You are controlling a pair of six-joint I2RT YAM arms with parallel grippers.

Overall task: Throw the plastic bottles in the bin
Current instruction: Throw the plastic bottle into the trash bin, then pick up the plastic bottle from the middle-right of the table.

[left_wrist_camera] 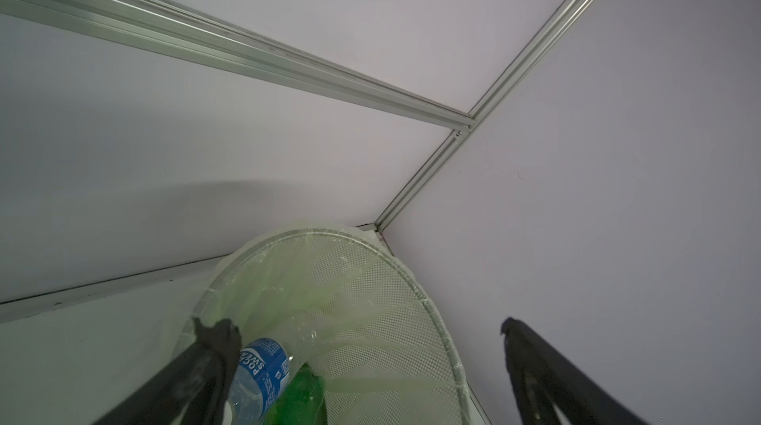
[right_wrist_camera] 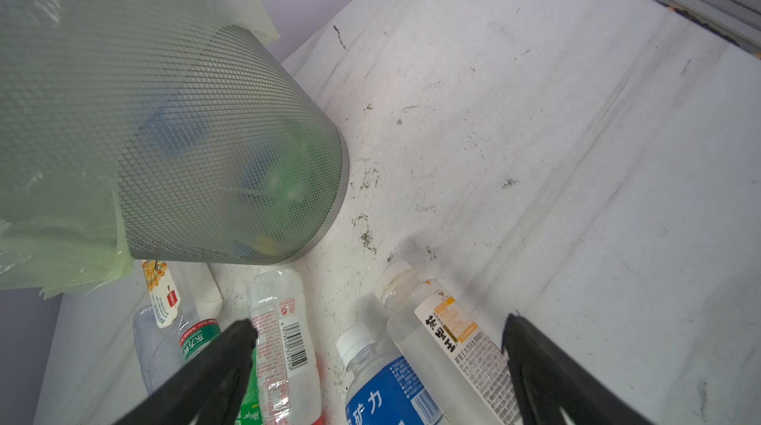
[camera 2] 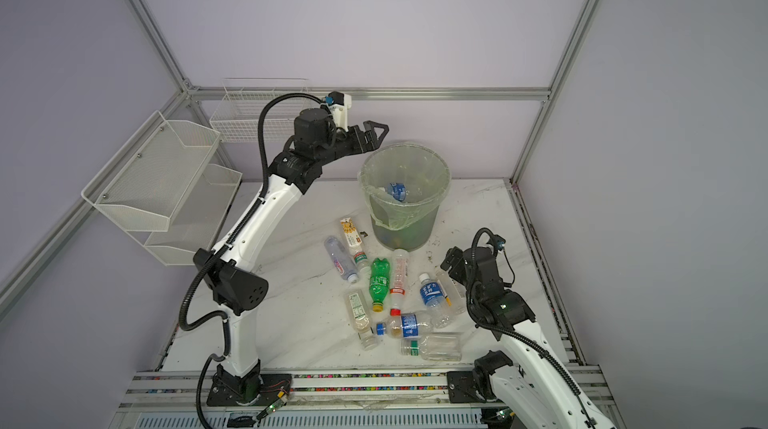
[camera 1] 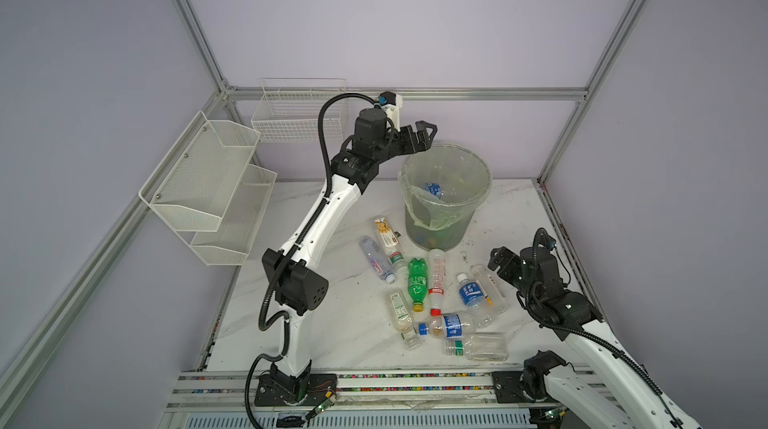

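Left gripper (camera 1: 426, 138) released over the bin (camera 1: 444, 149); a blue bottle (camera 1: 433, 189) lies inside.
The left arm reaches high, jaws spread and empty at the rim's 10 o'clock. A low pull-back could snag the liner (camera 1: 432, 219) and tip the bin. The right gripper (camera 1: 500, 258), also spread and empty, hovers at 3 o'clock of the bottles (camera 1: 417, 281) lying at the bin's 6 o'clock.

Gripper (left_wrist_camera: 364, 330) spread over bin (left_wrist_camera: 416, 278); blue-label bottle (left_wrist_camera: 259, 373) inside.
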